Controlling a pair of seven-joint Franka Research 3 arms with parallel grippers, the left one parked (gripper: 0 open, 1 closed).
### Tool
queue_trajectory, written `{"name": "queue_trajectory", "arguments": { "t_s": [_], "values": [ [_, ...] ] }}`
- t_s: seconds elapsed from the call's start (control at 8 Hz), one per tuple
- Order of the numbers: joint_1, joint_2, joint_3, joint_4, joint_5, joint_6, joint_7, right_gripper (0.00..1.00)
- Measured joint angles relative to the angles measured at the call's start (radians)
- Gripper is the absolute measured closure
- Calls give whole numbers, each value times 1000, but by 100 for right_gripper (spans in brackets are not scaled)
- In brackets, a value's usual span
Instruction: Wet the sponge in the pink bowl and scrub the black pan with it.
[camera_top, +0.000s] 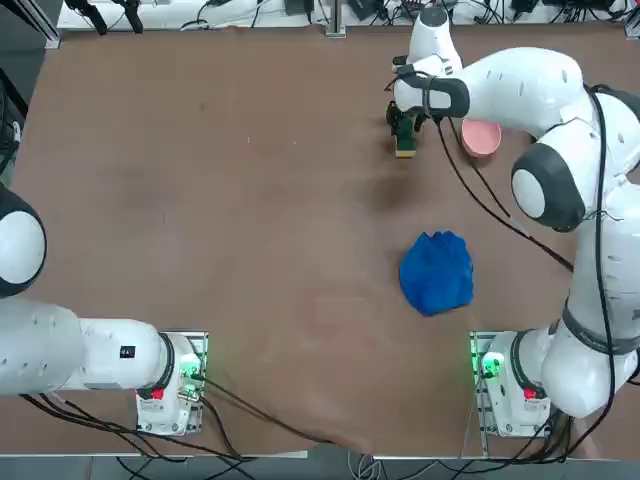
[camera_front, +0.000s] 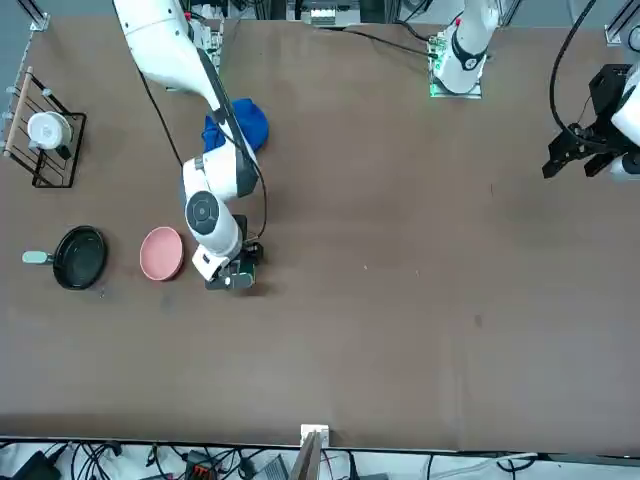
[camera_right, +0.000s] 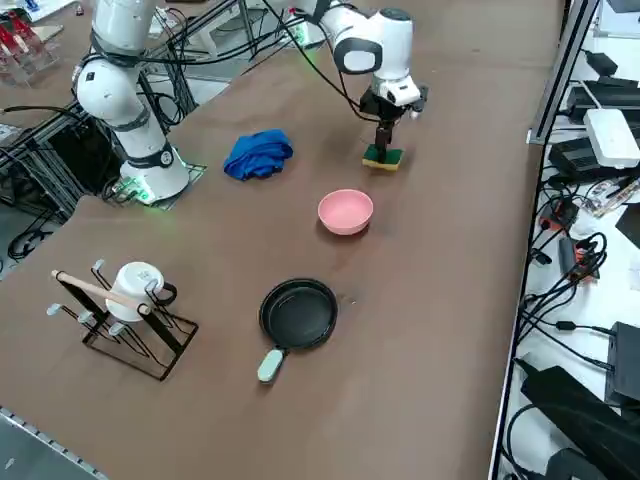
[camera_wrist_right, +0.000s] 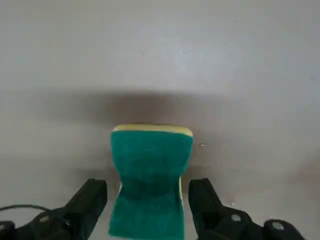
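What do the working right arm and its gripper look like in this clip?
The right arm is glossy white with rounded links and grey joint caps. A black cable runs along it to the wrist. Its base glows green, with a red mark. The right gripper has two black fingers on a white-and-black hand.

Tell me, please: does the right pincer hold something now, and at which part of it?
Yes. The right pincer holds the sponge, one finger on each of its long sides; the sponge is pinched narrower there. Its green face shows, and it sits at the table.
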Motion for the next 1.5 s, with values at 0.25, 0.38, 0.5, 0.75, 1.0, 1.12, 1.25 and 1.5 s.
{"name": "queue_trajectory", "arguments": {
  "t_s": [0.25,0.38,0.5,0.75,1.0,1.12,1.25,1.5],
  "values": [
    [-1,16,-4,0,0,0,1,4],
    [-1,18,-5,0,0,0,9,16],
    [-1,18,-5,0,1,0,29,38],
    [-1,15,-6,1,1,-21,56,76],
    [0,-8,-25,3,1,-97,60,92],
    [0,-35,-50,4,-1,-153,56,92],
    [-1,-72,-87,4,-3,-216,19,92],
    [-4,-142,-184,3,-4,-338,-116,92]
  ]
}}
